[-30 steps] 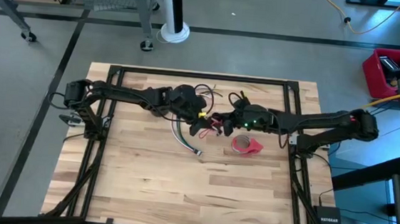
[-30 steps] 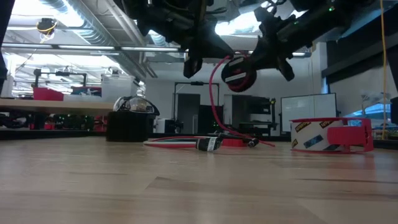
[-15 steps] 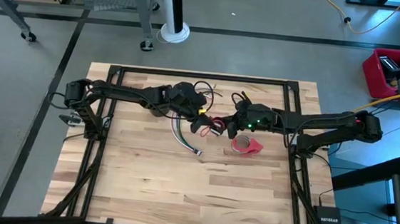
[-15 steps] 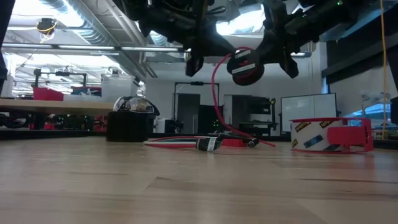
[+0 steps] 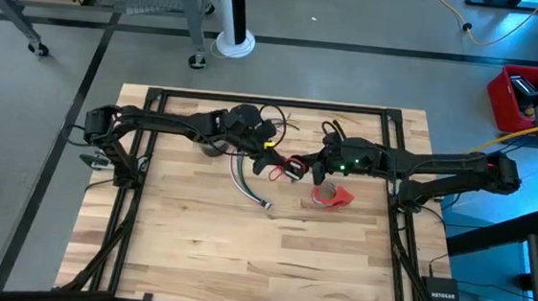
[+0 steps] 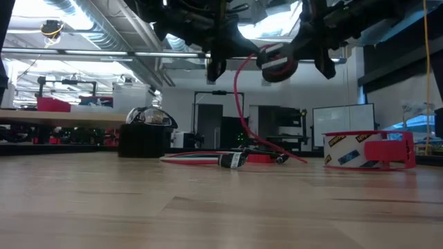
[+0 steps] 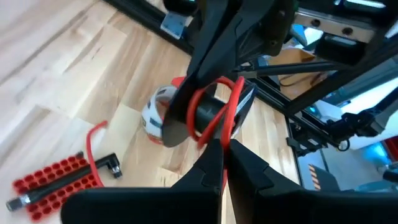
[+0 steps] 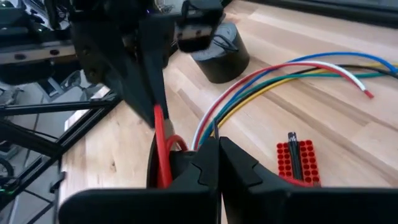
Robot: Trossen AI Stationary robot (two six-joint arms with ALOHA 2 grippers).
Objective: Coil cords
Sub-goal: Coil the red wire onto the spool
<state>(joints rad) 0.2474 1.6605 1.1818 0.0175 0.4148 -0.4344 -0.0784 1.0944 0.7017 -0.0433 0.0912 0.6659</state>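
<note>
1. Left gripper hangs above the middle of the worktop; jaws together, pinching the red wire.
2. Right gripper just beside it, raised off the worktop; jaws clamped on a small black-and-red coil, which is held in the air between the two grippers.
3. In the left wrist view the coil shows red wire looped round a dark core, right in front of the left fingers.
4. The red wire runs from the coil down to the worktop in the low view.
5. Long wire bundle lies flat on the worktop below the grippers, plug end toward the near side; red, green, white and grey strands.
6. In the right wrist view, loose ends of the bundle fan out on the wood.
7. Red tape roll sits on the worktop near the right gripper.
8. Red block lies flat on the worktop.
9. Black round container stands at the far side of the worktop.
</note>
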